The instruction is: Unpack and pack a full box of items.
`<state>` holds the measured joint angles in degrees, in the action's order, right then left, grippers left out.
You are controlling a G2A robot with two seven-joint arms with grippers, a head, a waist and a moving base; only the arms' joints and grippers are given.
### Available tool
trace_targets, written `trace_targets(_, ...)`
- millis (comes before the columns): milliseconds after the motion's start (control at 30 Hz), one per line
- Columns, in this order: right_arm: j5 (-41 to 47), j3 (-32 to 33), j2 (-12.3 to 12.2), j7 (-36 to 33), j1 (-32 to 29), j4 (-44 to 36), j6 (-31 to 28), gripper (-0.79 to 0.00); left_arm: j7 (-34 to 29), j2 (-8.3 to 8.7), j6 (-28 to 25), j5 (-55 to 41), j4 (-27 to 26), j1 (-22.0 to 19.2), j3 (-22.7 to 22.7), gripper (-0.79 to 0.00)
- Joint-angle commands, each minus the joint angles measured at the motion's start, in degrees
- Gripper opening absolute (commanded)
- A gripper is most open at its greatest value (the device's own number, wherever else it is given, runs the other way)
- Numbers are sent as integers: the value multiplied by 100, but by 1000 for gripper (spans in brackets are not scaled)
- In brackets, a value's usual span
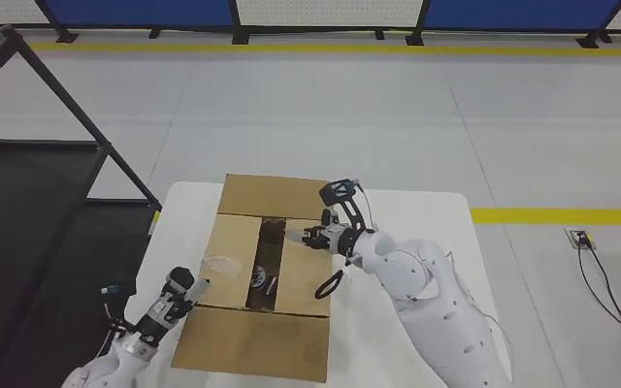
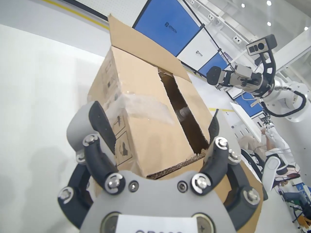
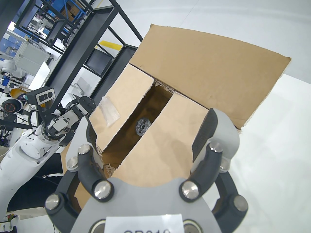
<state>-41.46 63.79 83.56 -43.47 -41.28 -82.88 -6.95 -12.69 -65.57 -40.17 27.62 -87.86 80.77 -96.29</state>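
Note:
A cardboard box (image 1: 228,264) stands on the white table (image 1: 427,218). Its far flap (image 1: 272,194) and near flap (image 1: 252,344) are folded outward. The two inner flaps lie nearly flat, with a dark gap (image 1: 265,272) between them. In that gap a round grey item (image 3: 142,126) shows. A strip of clear tape (image 2: 143,109) clings to one inner flap. My right gripper (image 1: 294,236) hovers open above the gap at the box's far end, with nothing between its fingers (image 3: 206,132). My left gripper (image 1: 196,289) is open beside the box's near left corner, its fingers (image 2: 102,124) framing the box edge.
A black metal rack (image 1: 68,184) stands close to the table's left side. The box takes up the left half of the table. Bare white tabletop lies to its right, partly under my right arm (image 1: 417,276).

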Motion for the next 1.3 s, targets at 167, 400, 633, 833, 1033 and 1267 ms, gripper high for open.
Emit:
trace_targets(167, 30, -12, -24, -95, -33, -8, -17, 0, -175, 7, -78, 127, -211, 8, 243, 0)
trace_targets(400, 58, -72, -30, -154, 49, 45, -36, 0, 140, 9, -136, 492, -438, 176, 289, 0)
trace_targets(633, 56, 5, -67, -127, -2, -29, -45, 0, 1715, 35, 723, 2306, -509, 607, -533, 0)
trace_targets(833, 24, 75, -108, -108, -119, -217, -61, 0, 2518, 122, 1353, 5082, -356, 703, -623, 0)
trace_targets(1033, -105, 110, -156, -128, -330, -537, -35, 0, 2989, 172, 922, 5848, -99, 869, -417, 0)
trace_targets(1267, -380, 123, -223, -263, -655, -902, 36, 0, 2997, 147, 1049, 5586, -60, 841, -371, 0)
